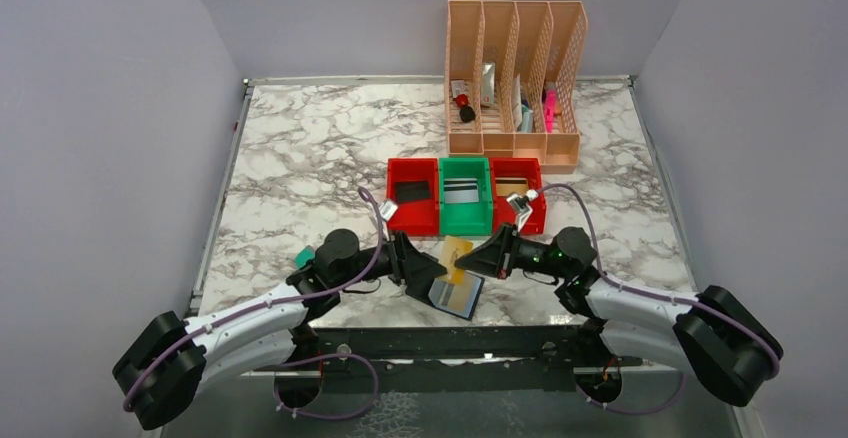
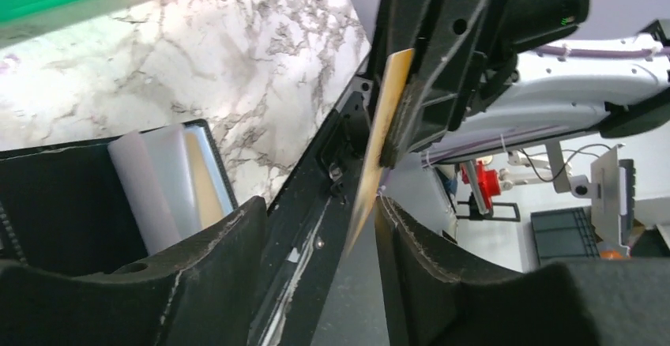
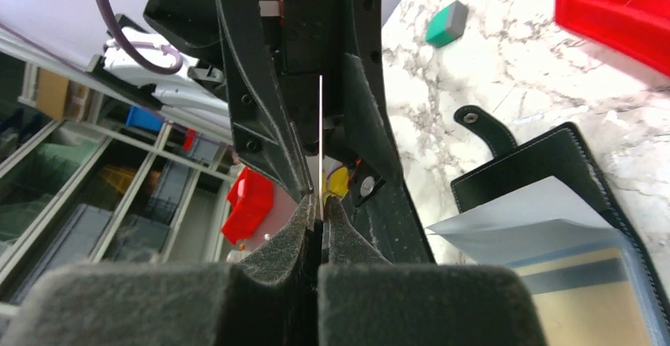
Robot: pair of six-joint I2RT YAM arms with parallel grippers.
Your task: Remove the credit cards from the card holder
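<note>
The card holder lies open on the marble surface close to its near edge, between the two arms. Just over its far side hangs a gold card — the right hand is pressed together, pinching it, while the left hand is spread to either side of it.

Bright, even light, soft shadows; wrist-view foregrounds blurred.
</note>
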